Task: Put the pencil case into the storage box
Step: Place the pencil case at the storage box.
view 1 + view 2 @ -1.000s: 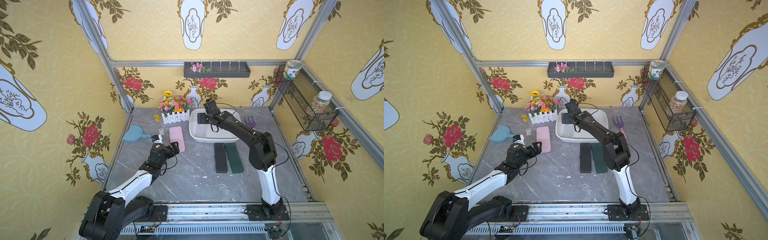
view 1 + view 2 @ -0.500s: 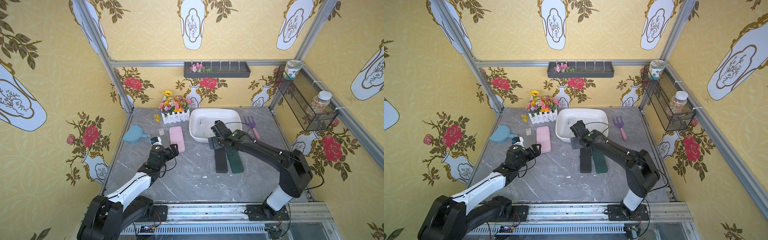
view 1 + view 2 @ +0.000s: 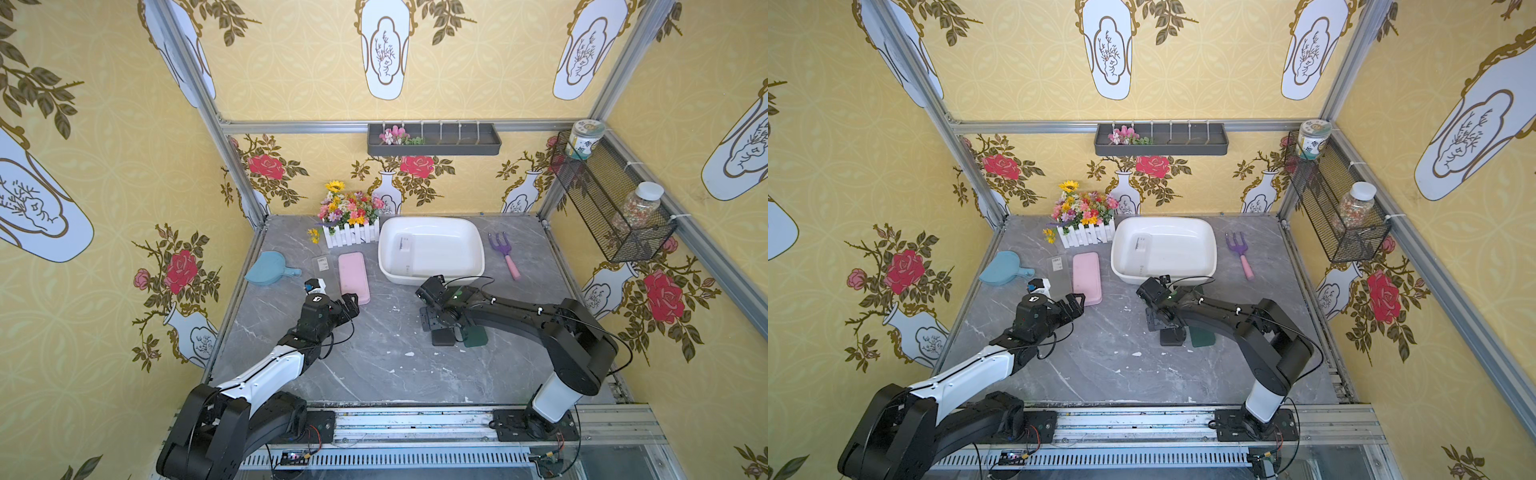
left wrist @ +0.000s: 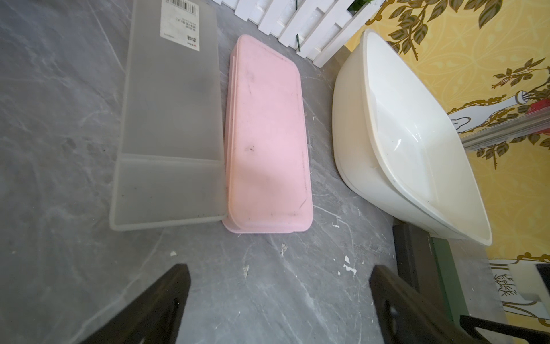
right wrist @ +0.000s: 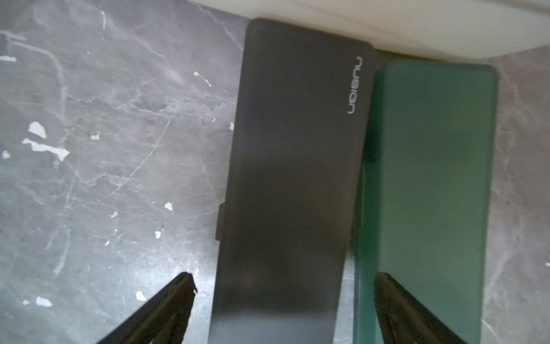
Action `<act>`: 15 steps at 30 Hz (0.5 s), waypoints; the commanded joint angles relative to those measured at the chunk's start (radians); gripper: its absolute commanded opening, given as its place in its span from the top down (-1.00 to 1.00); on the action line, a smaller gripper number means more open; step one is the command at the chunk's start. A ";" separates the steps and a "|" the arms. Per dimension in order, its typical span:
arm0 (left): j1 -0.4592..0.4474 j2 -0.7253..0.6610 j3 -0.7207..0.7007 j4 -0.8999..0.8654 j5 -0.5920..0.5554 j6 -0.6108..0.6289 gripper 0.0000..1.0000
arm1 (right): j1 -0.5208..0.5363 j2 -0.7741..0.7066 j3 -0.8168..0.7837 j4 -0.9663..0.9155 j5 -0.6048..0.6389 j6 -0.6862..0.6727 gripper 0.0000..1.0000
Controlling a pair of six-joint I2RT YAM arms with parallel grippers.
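r arm has come back from over the storage box [image 3: 444, 249] at the table [image 3: 374, 365] back edge to the black pencil case [image 5: 294, 178], which lies mid-table just in front of the box beside a green case [image 5: 428, 193]: next pick prob. starting. right gripper [image 5: 282, 280] jaws spread wide astride it, gripping nothing; left gripper [image 4: 279, 268] wide open too, empty, short of the pink case [image 4: 268, 134].

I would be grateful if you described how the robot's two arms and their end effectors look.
Both arms are black and jointed, with one white link each: the left arm, the right arm. Thin black cables loop along both. The left end effector and right end effector are black, with paired tapering fingers.
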 commanded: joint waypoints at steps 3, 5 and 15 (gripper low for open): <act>-0.001 -0.001 -0.011 0.032 0.023 0.016 -1.00 | 0.015 0.048 0.000 0.048 0.027 0.080 -0.94; -0.001 0.002 -0.011 0.033 0.024 0.022 -1.00 | 0.015 0.061 -0.005 0.065 0.023 0.091 -0.94; -0.002 0.008 -0.016 0.039 0.024 0.041 -1.00 | 0.011 0.113 0.030 0.076 0.058 0.087 -0.94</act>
